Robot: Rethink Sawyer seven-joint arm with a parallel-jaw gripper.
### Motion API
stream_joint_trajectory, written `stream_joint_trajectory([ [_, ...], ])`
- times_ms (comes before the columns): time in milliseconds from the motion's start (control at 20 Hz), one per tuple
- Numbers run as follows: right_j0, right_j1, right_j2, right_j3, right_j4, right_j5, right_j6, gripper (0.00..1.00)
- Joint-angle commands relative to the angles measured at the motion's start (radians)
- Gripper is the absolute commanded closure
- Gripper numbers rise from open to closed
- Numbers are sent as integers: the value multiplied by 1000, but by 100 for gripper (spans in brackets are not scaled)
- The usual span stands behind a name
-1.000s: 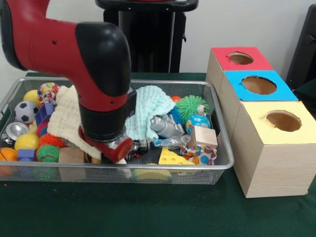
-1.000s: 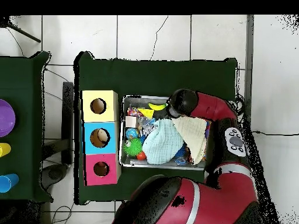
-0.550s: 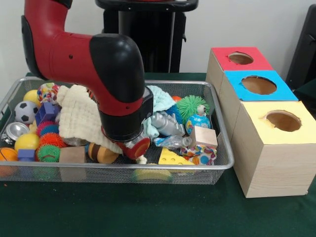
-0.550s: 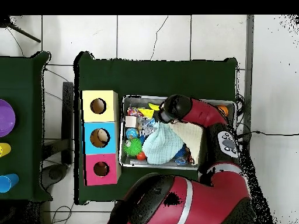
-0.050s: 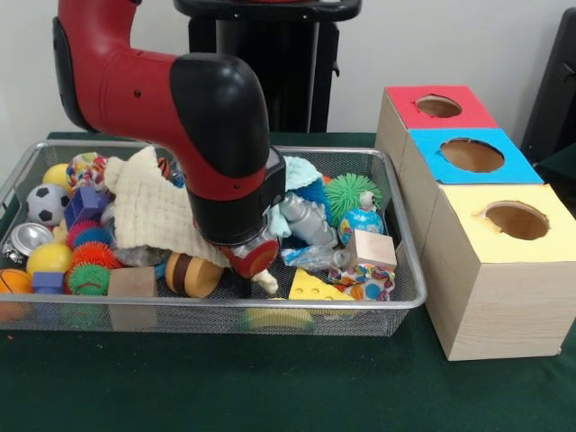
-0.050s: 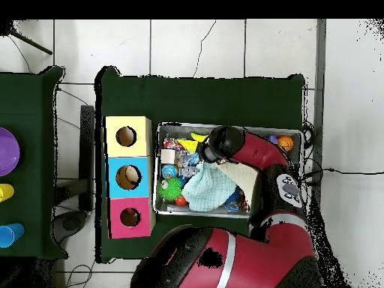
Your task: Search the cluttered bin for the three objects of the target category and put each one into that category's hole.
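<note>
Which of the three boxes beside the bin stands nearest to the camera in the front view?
The yellow-topped box. It stands at the front of the row, the blue-topped box behind it and the red-topped box farthest back.

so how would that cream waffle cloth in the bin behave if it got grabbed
The cream waffle-weave cloth is draped in folds over the toys, so it is probably floppy and light. Lifted by one edge it would likely hang and might drag the small spiky balls beside it.

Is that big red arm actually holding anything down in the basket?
It cannot be told: the arm's bulk hides its tool among the clutter in the wire basket.
</note>
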Motion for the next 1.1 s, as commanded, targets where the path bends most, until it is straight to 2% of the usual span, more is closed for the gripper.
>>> stream_joint_trajectory([
  [50,31,-60,-61,172,63,75,250,100],
  [350,43,-97,-95,185,64,41,215,100],
  [500,61,-103,-114,187,75,71,229,100],
  [550,69,-103,-125,188,86,81,230,0],
  [1100,110,-108,-155,209,102,81,217,0],
])
